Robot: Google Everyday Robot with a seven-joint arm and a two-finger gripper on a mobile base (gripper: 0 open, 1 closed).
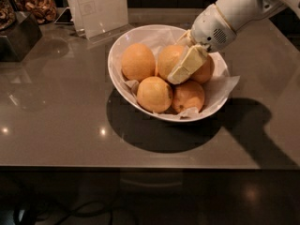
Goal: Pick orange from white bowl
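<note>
The white bowl, lined with crumpled white paper, stands in the middle of the grey counter and holds five oranges. The duller, yellow-tan orange lies at the back middle of the bowl. My gripper comes down from the upper right on a white arm. It rests against the right side of that orange, between it and a redder orange on the right. Other oranges lie at the left, front and front right.
A clear sign holder stands just behind the bowl on the left. A dark box and a container of brown snacks stand at the back left. The counter's front edge runs below the bowl.
</note>
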